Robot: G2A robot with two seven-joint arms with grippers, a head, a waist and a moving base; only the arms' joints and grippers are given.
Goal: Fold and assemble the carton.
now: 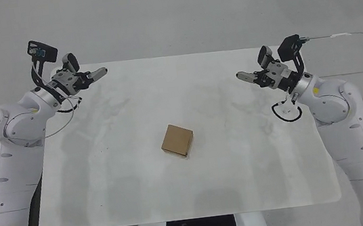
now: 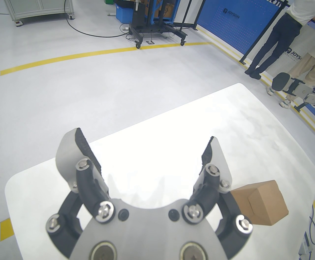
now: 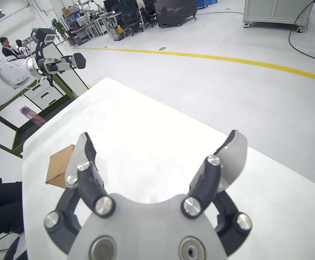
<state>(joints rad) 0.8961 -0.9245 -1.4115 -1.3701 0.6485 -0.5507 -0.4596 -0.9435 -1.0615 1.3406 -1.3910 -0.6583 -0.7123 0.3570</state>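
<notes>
A small brown carton (image 1: 177, 140) stands closed as a box near the middle of the white table (image 1: 243, 173). It also appears beside my left fingers as the carton (image 2: 262, 203) and behind one right finger as the carton (image 3: 59, 167). My left gripper (image 1: 92, 76) hovers over the far left corner of the table, open and holding nothing; the left gripper (image 2: 145, 145) has its pads wide apart. My right gripper (image 1: 246, 76) is over the far right side, open and holding nothing, the right gripper (image 3: 160, 142) spread wide. Both are well away from the carton.
The table's far edge (image 1: 174, 55) lies just past both grippers. Across the table the other arm's gripper (image 2: 290, 86) is visible, as is the left arm's gripper (image 3: 66, 62). Grey floor surrounds the table.
</notes>
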